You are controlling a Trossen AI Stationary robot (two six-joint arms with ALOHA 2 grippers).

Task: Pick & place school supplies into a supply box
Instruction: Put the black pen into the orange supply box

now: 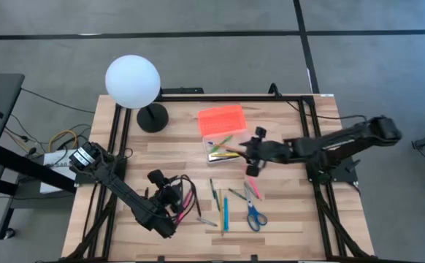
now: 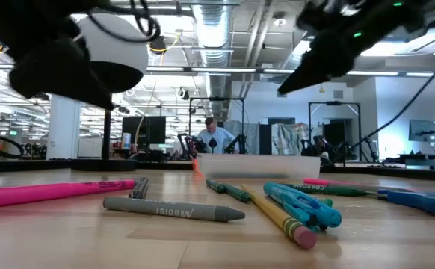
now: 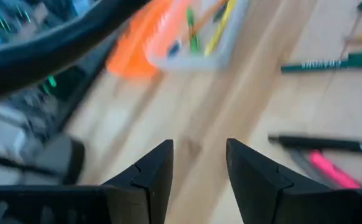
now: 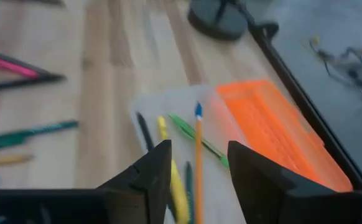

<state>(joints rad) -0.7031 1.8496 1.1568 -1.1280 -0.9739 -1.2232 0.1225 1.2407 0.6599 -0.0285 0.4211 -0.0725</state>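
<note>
We see about 4 pens in the box (image 1: 220, 146); many pens (image 1: 223, 208) wait on the counter (image 1: 285, 219). Both end effectors, left (image 1: 174, 199) and right (image 1: 250, 152), are open and empty.

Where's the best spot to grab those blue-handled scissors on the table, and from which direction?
Probably from straight above, at the closed blades of the scissors just ahead of the handle loops. They lie flat on the table, loops toward the front edge, blades pointing toward the supply box. The narrow blade section should fit between fingers better than the loops. The pink marker lies close by the tips.
</note>
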